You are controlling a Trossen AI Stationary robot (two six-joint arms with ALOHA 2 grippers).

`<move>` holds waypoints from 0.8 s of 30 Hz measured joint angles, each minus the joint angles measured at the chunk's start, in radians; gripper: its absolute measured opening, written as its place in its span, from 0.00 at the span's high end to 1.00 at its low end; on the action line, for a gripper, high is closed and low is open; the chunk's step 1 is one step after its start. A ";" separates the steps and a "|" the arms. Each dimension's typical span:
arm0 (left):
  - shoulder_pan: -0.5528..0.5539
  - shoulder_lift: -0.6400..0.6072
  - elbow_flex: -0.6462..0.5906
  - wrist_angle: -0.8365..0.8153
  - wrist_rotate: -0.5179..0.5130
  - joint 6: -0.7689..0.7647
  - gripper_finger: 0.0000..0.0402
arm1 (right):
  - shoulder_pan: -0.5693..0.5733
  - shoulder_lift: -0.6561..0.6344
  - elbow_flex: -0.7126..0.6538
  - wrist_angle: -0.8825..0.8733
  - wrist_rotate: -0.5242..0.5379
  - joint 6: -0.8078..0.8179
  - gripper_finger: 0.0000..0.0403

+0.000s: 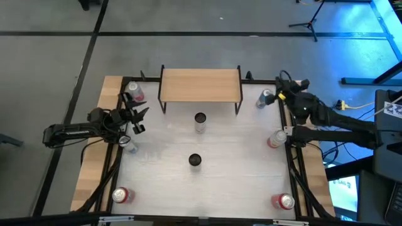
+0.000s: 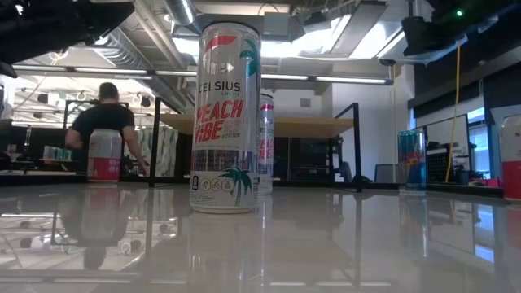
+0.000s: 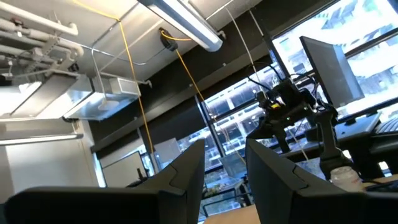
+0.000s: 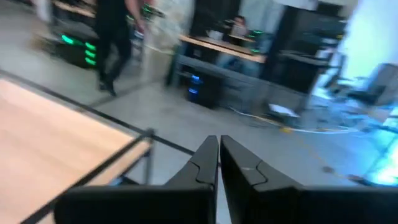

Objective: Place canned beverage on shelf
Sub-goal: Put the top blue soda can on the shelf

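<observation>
At the table's left edge the left pincer (image 1: 139, 119) hung with its fingers (image 3: 186, 171) a little apart and nothing between them, its wrist camera tilted up toward the ceiling. Two cans stood close by it, one (image 1: 134, 93) toward the back corner and one (image 1: 129, 144) just below the arm.

In the middle the shelf (image 1: 201, 84) stood at the table's (image 1: 239, 182) far edge with its board bare. A tall can (image 1: 200, 122) stood just in front of it, and a second one (image 1: 195, 161) nearer the table's centre. In the low view the nearer can (image 2: 225, 118) read "CELSIUS" and "PEACH VIBE", with a palm-tree print; the one behind it was mostly hidden.

At the right, the right pincer (image 1: 302, 83) hovered past the shelf's right end, fingers (image 4: 205, 163) pressed nearly together and empty. More cans lay along that edge (image 1: 265, 97) (image 1: 277, 139).

Judging by this, no can had been grasped yet; the task was at its start. The next move would call for the right arm to reach down to the can at the back right corner with fingers spread wide enough, and close on its body before lifting it onto the board.
</observation>
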State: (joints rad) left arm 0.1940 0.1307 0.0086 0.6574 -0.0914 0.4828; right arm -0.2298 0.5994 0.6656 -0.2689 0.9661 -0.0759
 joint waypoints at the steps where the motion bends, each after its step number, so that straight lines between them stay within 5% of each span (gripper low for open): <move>1: 0.000 0.000 0.000 0.002 0.001 0.000 0.73 | 0.000 0.030 0.040 -0.052 0.003 0.012 0.94; 10: 0.000 0.000 0.000 -0.005 0.005 -0.035 0.73 | -0.027 0.263 0.321 -0.503 -0.025 0.216 0.55; 15: 0.000 0.000 0.000 -0.015 0.003 -0.062 0.73 | -0.152 0.370 0.438 -0.682 -0.196 0.275 0.34; 20: 0.000 0.000 0.000 -0.022 0.000 -0.063 0.73 | -0.339 0.464 0.511 -0.800 -0.411 0.274 0.22; 24: 0.000 0.000 0.000 -0.022 0.000 -0.064 0.73 | -0.426 0.514 0.522 -0.817 -0.435 0.206 0.18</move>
State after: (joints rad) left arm 0.1937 0.1307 0.0086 0.6357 -0.0917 0.4189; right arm -0.6559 1.1135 1.1877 -1.0863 0.5312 0.1304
